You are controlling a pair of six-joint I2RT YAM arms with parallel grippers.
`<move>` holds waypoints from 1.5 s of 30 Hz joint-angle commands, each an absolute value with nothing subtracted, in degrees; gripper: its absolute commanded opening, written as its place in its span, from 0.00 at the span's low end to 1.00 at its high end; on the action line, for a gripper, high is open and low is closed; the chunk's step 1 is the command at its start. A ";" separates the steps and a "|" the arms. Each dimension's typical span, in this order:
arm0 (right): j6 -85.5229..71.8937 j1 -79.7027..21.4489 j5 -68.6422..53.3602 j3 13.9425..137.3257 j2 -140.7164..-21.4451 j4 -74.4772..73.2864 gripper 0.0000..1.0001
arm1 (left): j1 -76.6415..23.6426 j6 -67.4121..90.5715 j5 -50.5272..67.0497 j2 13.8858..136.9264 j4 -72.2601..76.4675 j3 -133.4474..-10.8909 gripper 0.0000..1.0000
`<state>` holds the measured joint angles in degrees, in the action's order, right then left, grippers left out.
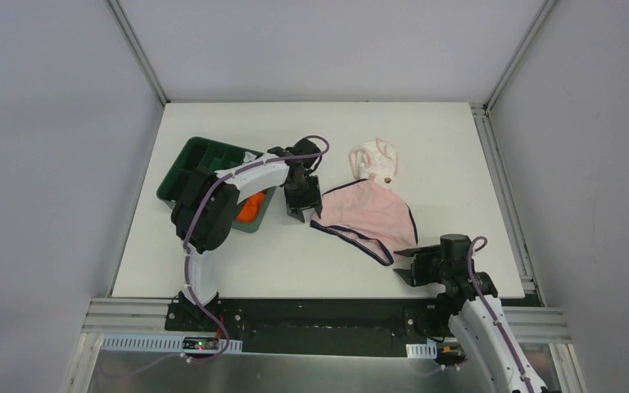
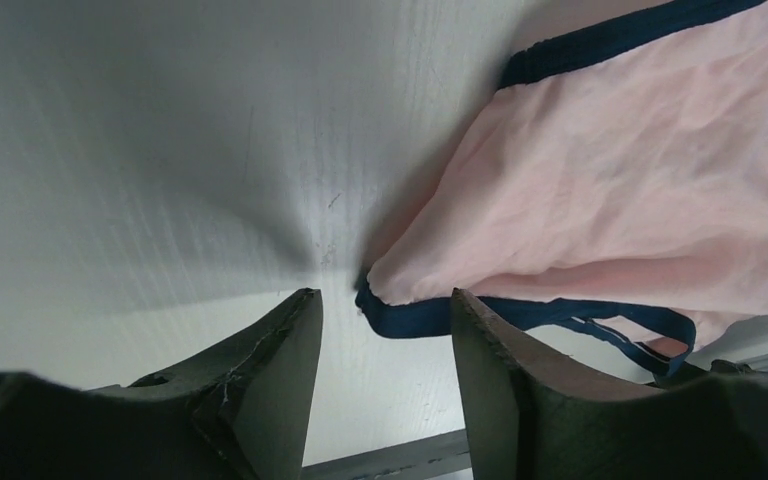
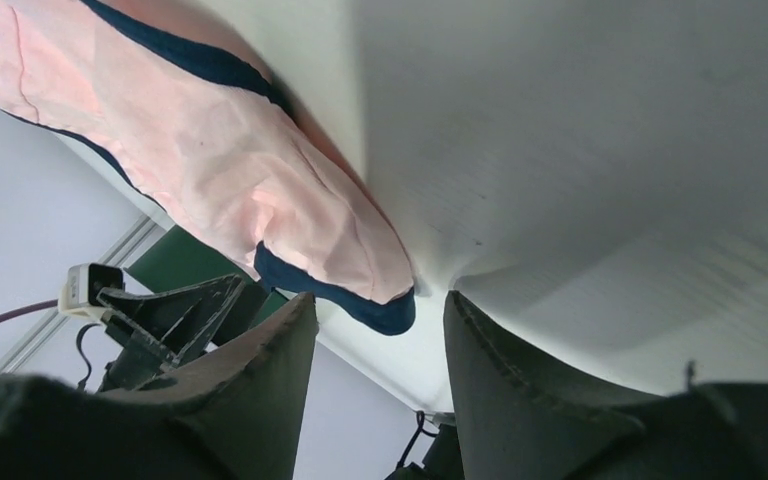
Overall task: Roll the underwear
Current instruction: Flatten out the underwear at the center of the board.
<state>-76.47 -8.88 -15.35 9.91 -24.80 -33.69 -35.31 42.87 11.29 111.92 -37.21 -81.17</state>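
Rolling not begun: pink brief [image 1: 368, 214] lies flat mid-table, paler brief [image 1: 375, 162] crumpled at its 12 o'clock. L gripper [image 1: 300, 214] at 9, R gripper [image 1: 408, 273] at 5, both spread wide, empty, straddling its corners.

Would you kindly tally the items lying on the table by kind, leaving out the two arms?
Briefs: 2, the pink briefs with navy edging and the paler pink-white briefs
Green tray: 1
Orange cloth in the tray: 1 showing; part of the tray is hidden
Total: 4
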 commanded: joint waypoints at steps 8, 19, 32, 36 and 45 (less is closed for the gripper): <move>-81.20 -14.61 -13.04 8.92 -32.20 -23.89 0.20 | -35.77 44.48 16.59 115.07 -34.28 -80.24 0.26; -62.56 -8.80 -10.00 27.41 -48.46 -24.72 0.00 | -32.10 42.48 19.22 112.47 -35.91 -88.13 0.00; -40.99 1.24 -18.18 77.98 -69.04 -40.92 0.00 | -25.73 41.76 20.54 102.79 -41.68 -113.15 0.00; -41.31 0.06 -17.36 64.37 -62.40 -38.31 0.00 | -25.90 42.00 20.29 97.02 -40.23 -99.08 0.00; -49.18 -9.07 -11.15 31.91 -46.40 -37.76 0.43 | -32.40 45.35 22.31 89.59 -31.29 -62.39 0.41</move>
